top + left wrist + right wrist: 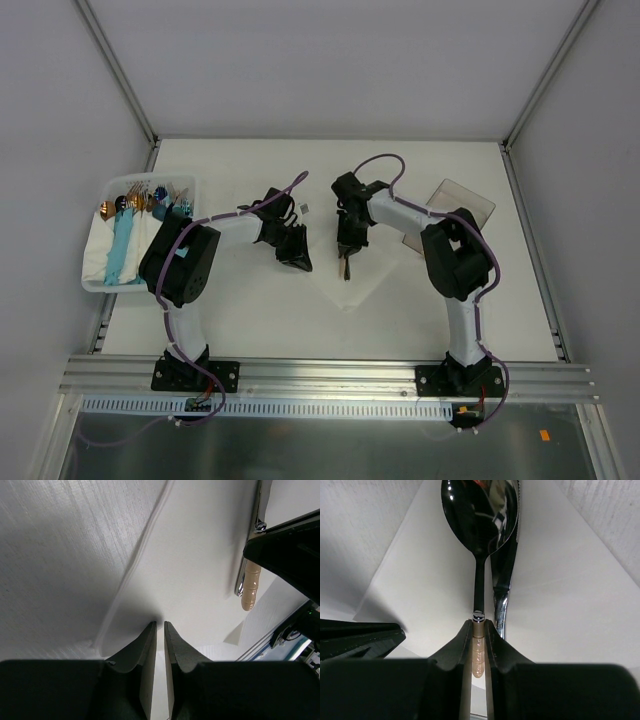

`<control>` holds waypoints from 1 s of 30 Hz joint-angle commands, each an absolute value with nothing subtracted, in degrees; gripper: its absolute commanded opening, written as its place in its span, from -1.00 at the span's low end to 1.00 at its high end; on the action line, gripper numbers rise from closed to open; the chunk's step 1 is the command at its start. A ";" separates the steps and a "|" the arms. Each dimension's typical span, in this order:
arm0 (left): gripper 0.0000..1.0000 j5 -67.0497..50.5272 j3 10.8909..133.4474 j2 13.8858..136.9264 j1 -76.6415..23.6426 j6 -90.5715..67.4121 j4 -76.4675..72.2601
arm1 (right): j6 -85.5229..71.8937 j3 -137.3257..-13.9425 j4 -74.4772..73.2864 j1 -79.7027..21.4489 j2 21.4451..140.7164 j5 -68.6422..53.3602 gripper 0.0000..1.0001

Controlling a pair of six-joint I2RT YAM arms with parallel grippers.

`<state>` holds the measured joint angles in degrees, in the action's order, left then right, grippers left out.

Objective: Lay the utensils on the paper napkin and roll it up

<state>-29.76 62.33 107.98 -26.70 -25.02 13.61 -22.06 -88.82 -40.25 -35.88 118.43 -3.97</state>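
The paper napkin [347, 285] lies as a white diamond on the table, and also shows in both wrist views [190, 565] [420, 580]. My right gripper [345, 258] [479, 625] is shut on the tan handle of a spoon [480, 515], whose shiny bowl points away over the napkin. A silver knife [502, 580] lies on the napkin beside it. My left gripper [298, 257] [160, 624] sits at the napkin's left edge, jaws closed to a thin gap with white paper in it. The spoon handle [250, 587] hangs to its right.
A white bin [95, 270] at the left table edge holds light-blue rolled bundles and more cutlery. A clear plastic tray [462, 200] stands behind the right arm. A small grey piece [304, 208] lies between the arms.
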 commanded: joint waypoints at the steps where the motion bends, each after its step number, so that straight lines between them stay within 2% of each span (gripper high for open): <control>1: -0.74 -26.98 62.58 108.46 -27.16 -24.43 14.85 | -21.01 -91.32 -42.80 -36.56 117.07 -1.85 -0.88; 13: -0.72 -26.98 62.67 108.37 -27.25 -24.35 15.03 | -20.74 -92.20 -43.42 -36.83 117.33 -2.02 -0.68; 30: -0.69 -26.98 62.75 108.37 -27.16 -24.43 15.12 | -18.90 -93.08 -44.47 -36.83 118.30 -0.88 -0.59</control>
<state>-29.76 62.43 107.98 -26.70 -24.99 13.65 -20.14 -91.00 -42.76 -36.42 118.45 -2.20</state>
